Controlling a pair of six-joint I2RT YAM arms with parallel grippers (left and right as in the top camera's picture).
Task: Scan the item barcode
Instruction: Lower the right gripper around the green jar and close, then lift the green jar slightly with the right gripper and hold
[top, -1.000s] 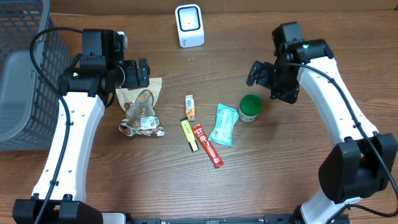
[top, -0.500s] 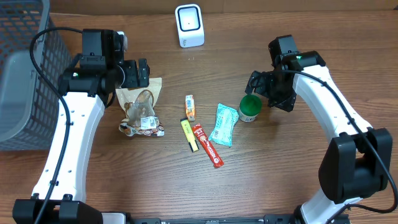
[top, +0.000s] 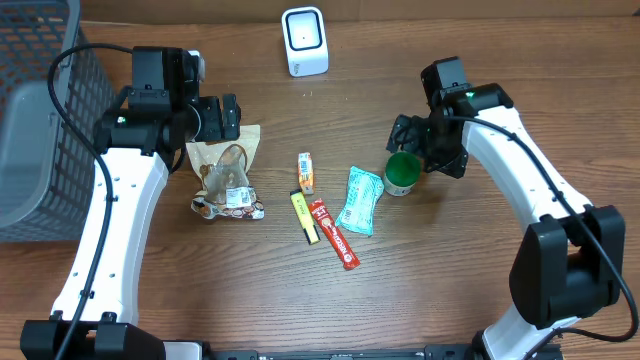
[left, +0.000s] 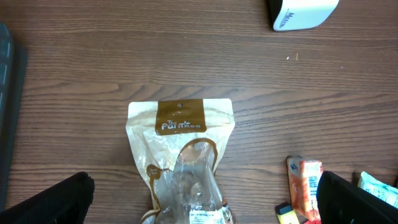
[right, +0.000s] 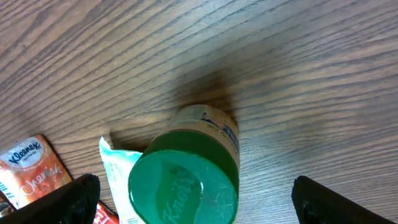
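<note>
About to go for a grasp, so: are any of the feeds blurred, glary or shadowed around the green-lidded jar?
Overhead: even light, sharp, though the right arm crowds the green-lidded jar. Right wrist: jar crisp, lid lettering visible, a soft dark shadow on the table behind it. Left wrist: sharp; mild sheen on the snack bag window.

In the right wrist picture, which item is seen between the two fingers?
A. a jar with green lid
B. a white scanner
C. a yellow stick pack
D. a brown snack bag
A: the right wrist view shows the jar with green lid in the middle, between the two open fingers, which stand apart from it.
</note>
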